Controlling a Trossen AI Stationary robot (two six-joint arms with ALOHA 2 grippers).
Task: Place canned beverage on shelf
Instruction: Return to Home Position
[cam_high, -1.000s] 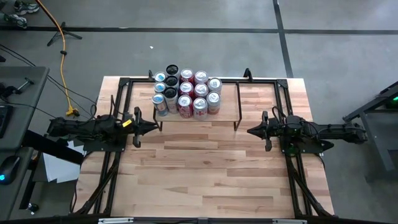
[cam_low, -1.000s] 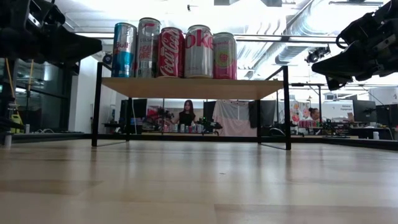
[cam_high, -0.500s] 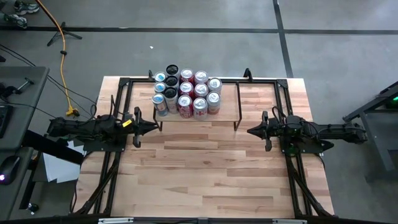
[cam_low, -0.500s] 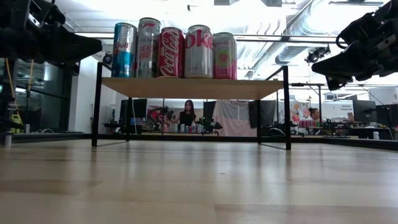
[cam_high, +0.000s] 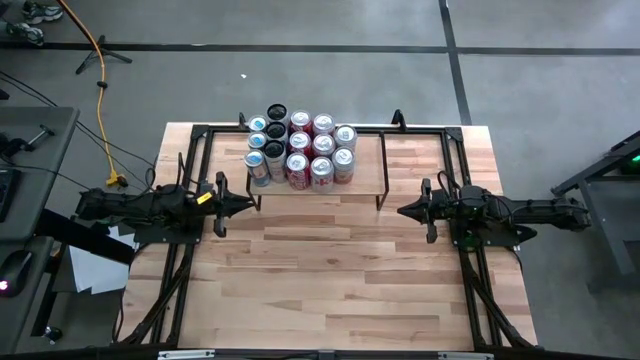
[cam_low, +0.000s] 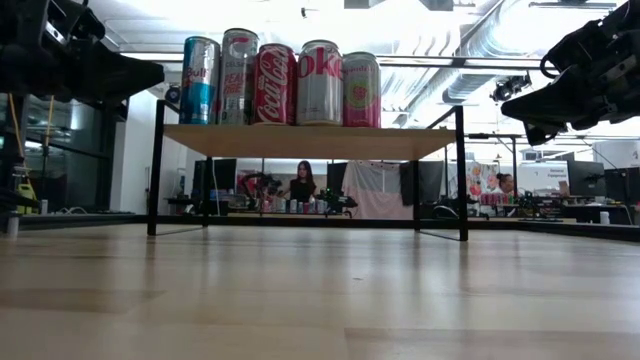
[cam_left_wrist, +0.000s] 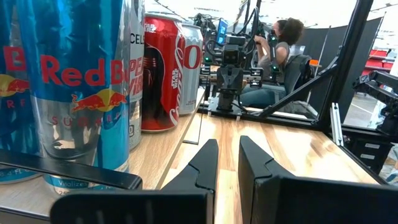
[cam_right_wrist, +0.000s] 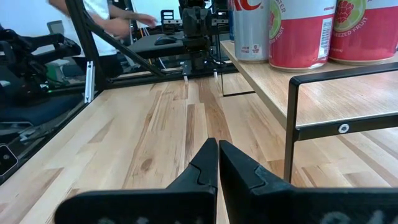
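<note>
The cans (cam_high: 300, 150) stand packed in rows on the left three quarters of the shelf (cam_high: 367, 165), at the upper middle of the high view near the far edge of the table (cam_high: 330, 280). Like kinds sit together: blue cans (cam_high: 257, 160) at the left end, red and silver in the middle, pink-and-white cans (cam_high: 345, 136) on the right of the group, probably so each sort forms its own tidy column. The right quarter of the plank is bare, and no can shows on the tabletop, so the stocking looks finished. The left gripper (cam_high: 245, 205) sits at the left middle of the high view, just in front of the shelf's left front leg, its fingers a narrow gap apart and holding nothing. The right gripper (cam_high: 405, 211) sits at the right middle, pointing back toward the shelf's right front leg, fingers pressed together and empty. Both hang level and face each other across the boards, clear of the cans, which reads as a parked pose. The thin black legs and lower rail are what lies nearest each fingertip; a forward reach would meet them first. Beyond the table, a seated person (cam_low: 300, 186) shows under the plank at the centre of the low view, well away from both arms.
</note>
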